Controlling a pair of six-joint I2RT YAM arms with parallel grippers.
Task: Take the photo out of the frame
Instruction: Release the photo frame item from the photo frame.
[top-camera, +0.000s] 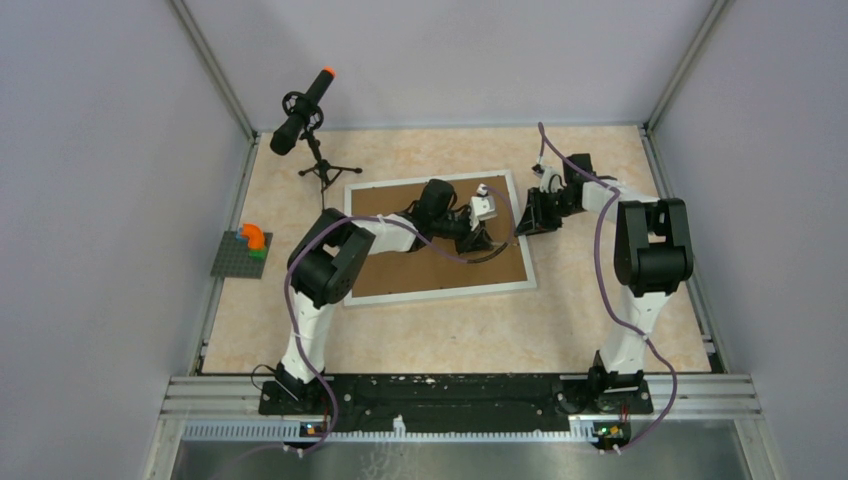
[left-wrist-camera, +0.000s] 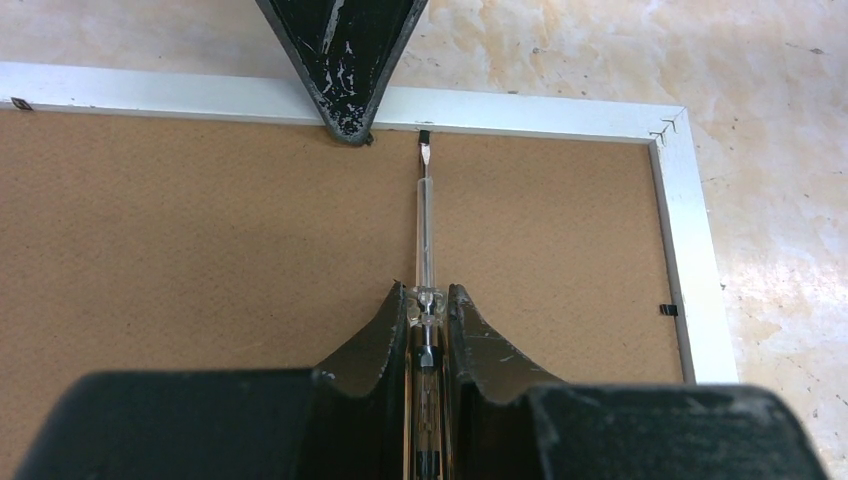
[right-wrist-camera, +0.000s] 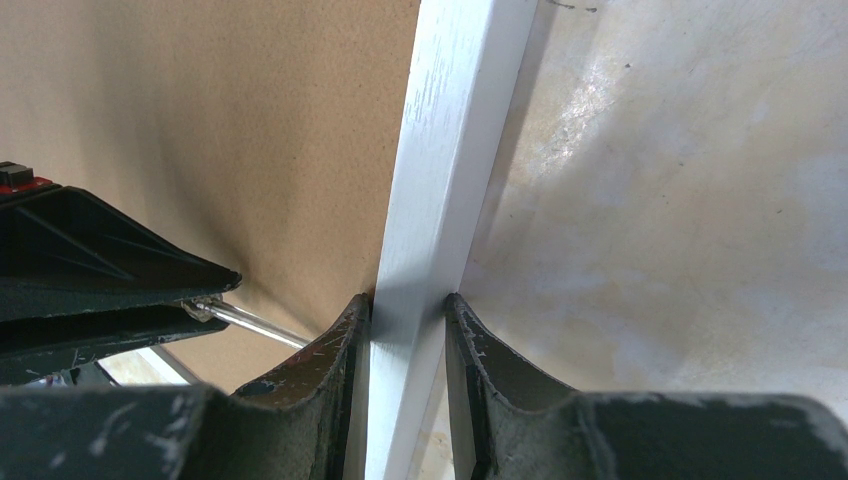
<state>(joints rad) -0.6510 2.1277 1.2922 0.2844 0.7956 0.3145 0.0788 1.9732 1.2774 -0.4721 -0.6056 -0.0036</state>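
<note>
The white frame (top-camera: 440, 292) lies face down on the table with its brown backing board (top-camera: 400, 270) up. The photo is hidden beneath the board. My left gripper (left-wrist-camera: 428, 293) is shut on a slim screwdriver (left-wrist-camera: 426, 220). The screwdriver's flat tip rests at a small black tab (left-wrist-camera: 425, 134) on the inner edge of the frame's right border (left-wrist-camera: 560, 115). My right gripper (right-wrist-camera: 408, 300) is shut on that same white border (right-wrist-camera: 455, 130), one finger on the board side and one on the table side. Its finger (left-wrist-camera: 343, 60) stands just left of the tab in the left wrist view.
More black tabs sit along the frame's border (left-wrist-camera: 668, 309) (left-wrist-camera: 20, 103). A telescope on a small tripod (top-camera: 300, 112) stands at the back left. A grey baseplate with orange and green bricks (top-camera: 243, 252) lies at the left edge. Walls enclose the table.
</note>
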